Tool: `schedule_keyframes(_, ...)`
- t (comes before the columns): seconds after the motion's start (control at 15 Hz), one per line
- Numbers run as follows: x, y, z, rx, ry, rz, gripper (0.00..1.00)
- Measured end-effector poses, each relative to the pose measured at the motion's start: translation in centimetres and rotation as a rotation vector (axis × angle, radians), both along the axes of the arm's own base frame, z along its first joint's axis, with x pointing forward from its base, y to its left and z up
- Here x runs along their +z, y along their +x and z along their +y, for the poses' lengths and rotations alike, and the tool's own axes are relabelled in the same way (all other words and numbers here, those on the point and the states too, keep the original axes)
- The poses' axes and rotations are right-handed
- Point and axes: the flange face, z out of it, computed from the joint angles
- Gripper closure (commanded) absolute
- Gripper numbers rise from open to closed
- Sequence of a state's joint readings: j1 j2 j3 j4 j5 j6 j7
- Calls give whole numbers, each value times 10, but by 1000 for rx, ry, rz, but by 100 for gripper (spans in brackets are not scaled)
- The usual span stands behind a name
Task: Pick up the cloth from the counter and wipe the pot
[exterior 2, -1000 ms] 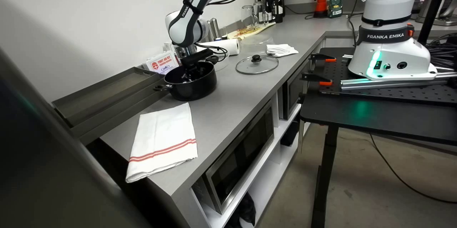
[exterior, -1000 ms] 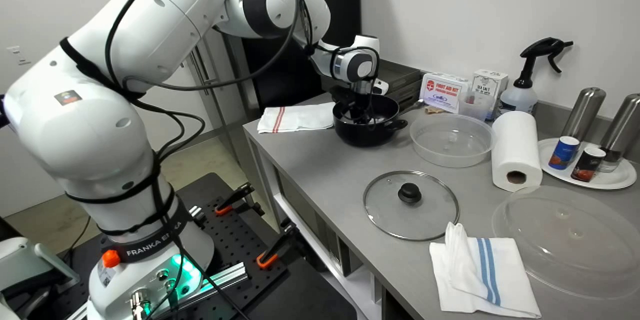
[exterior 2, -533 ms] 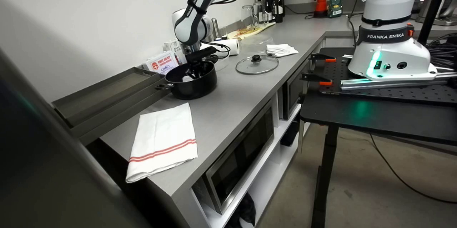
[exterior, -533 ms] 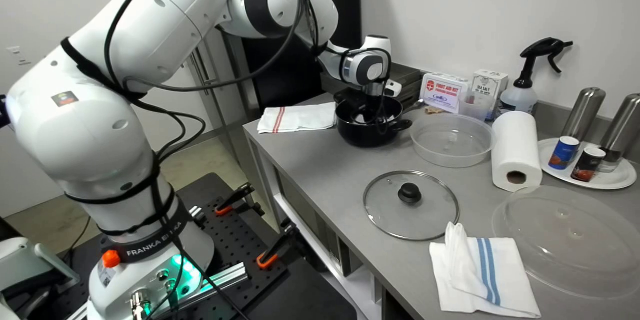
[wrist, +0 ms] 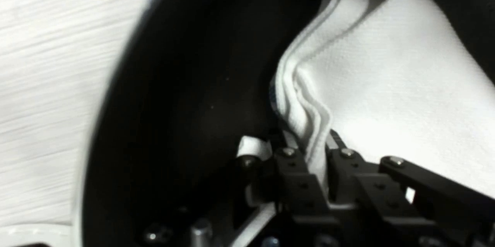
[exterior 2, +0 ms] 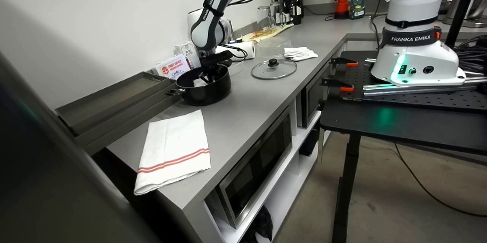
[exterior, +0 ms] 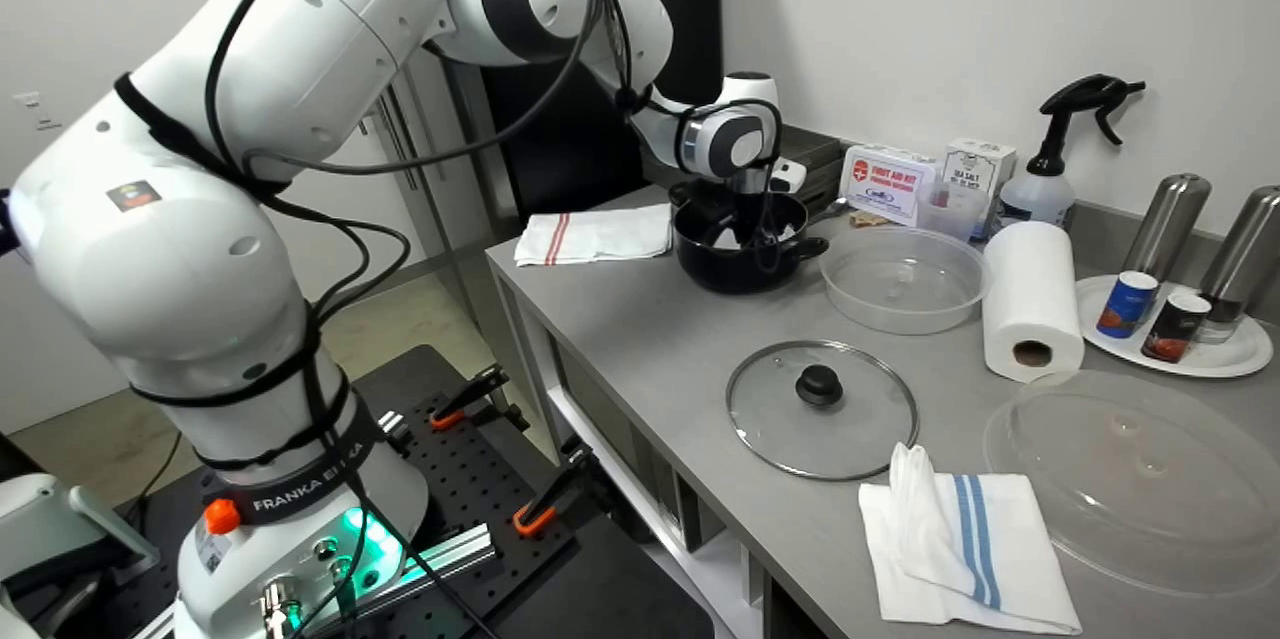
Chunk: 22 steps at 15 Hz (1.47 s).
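Dish towel [exterior: 596,238] with red stripes, folded at left on the counter [exterior: 640,339]; to its right, a black two-handled pot [exterior: 732,269]. Inside, the gripper [wrist: 312,144] pinches a white cloth [wrist: 394,65], fingers [wrist: 289,166] closed to the thickness of its folds—a narrow hold that hard rubbing could tug loose. Sideways pressure might slide the pot rightward—into the plastic tub [exterior: 900,317].

Pale wall [exterior: 900,9], tall black panel [exterior: 572,147] beside it. Brownish floor [exterior 2: 388,193] under black table [exterior 2: 418,121]. White shelf [exterior 2: 284,196].
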State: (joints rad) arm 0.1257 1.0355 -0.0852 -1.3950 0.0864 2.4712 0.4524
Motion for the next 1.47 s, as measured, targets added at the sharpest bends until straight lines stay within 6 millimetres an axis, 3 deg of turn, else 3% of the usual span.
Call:
schedule_keyframes(0.53, 0, -19, 57, 88, 24, 4, 96)
schedule_keyframes(0.73, -1, -24, 67, 106, 27, 10, 96)
schedule_keyframes(1.0, 0, -24, 56, 90, 18, 4, 96)
schedule_keyframes(1.47, 8, -23, 2, 7, -38, -47, 96)
